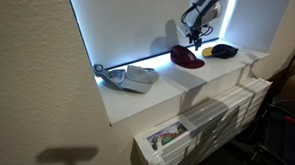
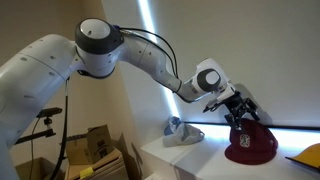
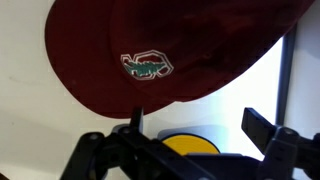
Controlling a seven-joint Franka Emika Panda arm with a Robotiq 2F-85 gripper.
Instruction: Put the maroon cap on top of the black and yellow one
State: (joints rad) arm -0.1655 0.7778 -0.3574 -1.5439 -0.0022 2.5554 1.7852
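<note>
The maroon cap (image 1: 185, 58) sits on the white ledge, also seen in an exterior view (image 2: 250, 143) with a pale emblem on its front. It fills the top of the wrist view (image 3: 160, 45). The black and yellow cap (image 1: 223, 50) lies just beside it on the ledge. Only its yellow brim shows at the frame edge in an exterior view (image 2: 308, 158) and low between the fingers in the wrist view (image 3: 190, 146). My gripper (image 1: 195, 35) (image 2: 240, 112) hangs just above the maroon cap. Its fingers (image 3: 193, 115) are spread open and hold nothing.
A light grey cap (image 1: 127, 77) (image 2: 185, 132) lies further along the white ledge (image 1: 178, 86), in front of a bright window. A radiator stands below the ledge. A wall flanks the window.
</note>
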